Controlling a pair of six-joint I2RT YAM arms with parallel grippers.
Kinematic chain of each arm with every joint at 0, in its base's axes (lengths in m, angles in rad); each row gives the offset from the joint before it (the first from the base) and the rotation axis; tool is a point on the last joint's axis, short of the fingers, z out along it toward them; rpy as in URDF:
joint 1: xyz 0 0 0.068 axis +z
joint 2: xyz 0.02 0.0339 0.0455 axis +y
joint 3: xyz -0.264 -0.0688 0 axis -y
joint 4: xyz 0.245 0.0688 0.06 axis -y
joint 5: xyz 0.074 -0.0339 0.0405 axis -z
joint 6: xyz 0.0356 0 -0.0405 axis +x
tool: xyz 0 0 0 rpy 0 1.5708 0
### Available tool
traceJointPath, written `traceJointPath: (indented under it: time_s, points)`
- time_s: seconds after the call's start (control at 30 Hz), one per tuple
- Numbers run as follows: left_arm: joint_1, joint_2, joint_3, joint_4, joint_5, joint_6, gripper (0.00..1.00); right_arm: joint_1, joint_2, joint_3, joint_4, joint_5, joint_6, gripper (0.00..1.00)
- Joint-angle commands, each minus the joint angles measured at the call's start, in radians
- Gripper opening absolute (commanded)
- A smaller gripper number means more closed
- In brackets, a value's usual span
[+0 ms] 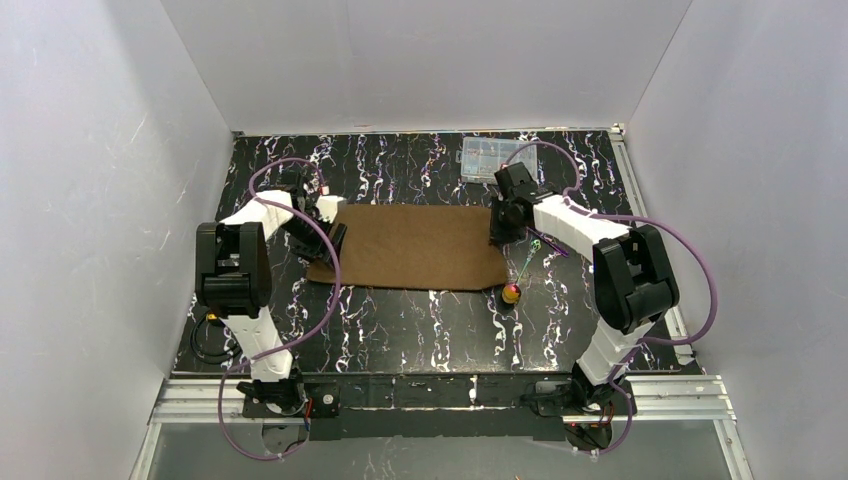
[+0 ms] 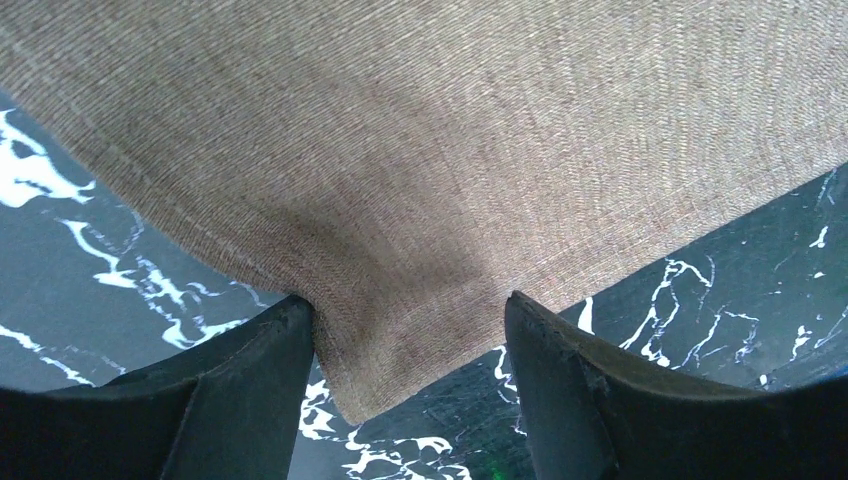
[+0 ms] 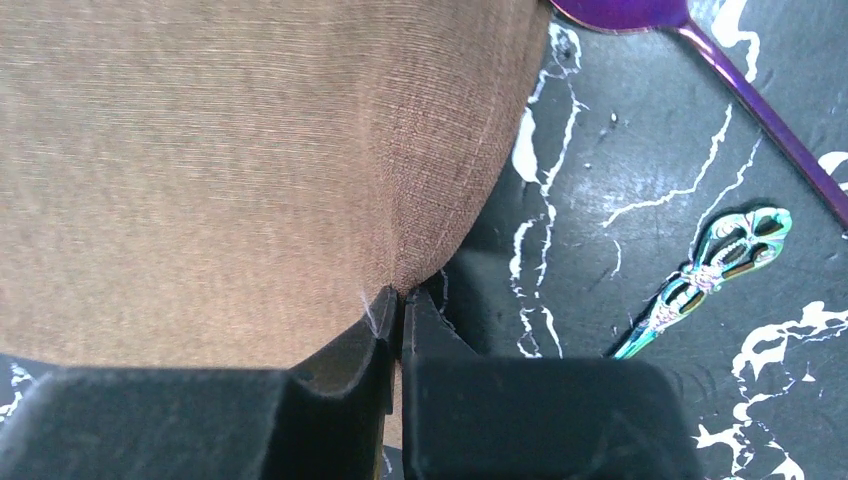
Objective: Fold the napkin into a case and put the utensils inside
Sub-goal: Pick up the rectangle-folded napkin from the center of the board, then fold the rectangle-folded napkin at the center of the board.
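Note:
The brown napkin [image 1: 415, 245] lies flat in the middle of the black marbled table. My left gripper [image 1: 330, 225] is at its left end. In the left wrist view that gripper [image 2: 408, 300] stands open, and a corner of the napkin [image 2: 420, 180] lies between the fingers. My right gripper [image 1: 500, 225] is at the napkin's right edge. The right wrist view shows it [image 3: 400, 295] shut, pinching the cloth edge [image 3: 250, 170]. Both utensils lie just right of the napkin: one with a gold-orange head [image 1: 511, 293] and an ornate handle end [image 3: 720, 260], one purple [image 3: 770, 120].
A clear plastic compartment box [image 1: 490, 158] sits at the back, behind the right gripper. White walls enclose the table on three sides. Purple cables loop over both arms.

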Motion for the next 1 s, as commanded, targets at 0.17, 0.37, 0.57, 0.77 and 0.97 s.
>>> traceJointPath:
  time_s: [0.17, 0.37, 0.57, 0.77, 0.97]
  points:
    - [0.016, -0.031, 0.024, -0.066, 0.037, -0.029, 0.65, 0.098, -0.005, 0.22, -0.092, -0.099, 0.029, 0.01]
    - [0.069, -0.057, 0.058, -0.075, -0.008, -0.017, 0.63, 0.208, 0.08, 0.364, -0.108, -0.108, 0.087, 0.01]
    - [0.088, -0.103, 0.028, -0.056, -0.034, 0.005, 0.64, 0.299, 0.184, 0.522, -0.129, -0.103, 0.125, 0.01]
    - [0.102, -0.1, -0.003, -0.039, -0.044, 0.003, 0.5, 0.36, 0.276, 0.645, -0.136, -0.106, 0.165, 0.01]
    - [0.123, -0.107, -0.011, -0.029, -0.041, -0.01, 0.5, 0.415, 0.392, 0.791, -0.135, -0.117, 0.219, 0.01]
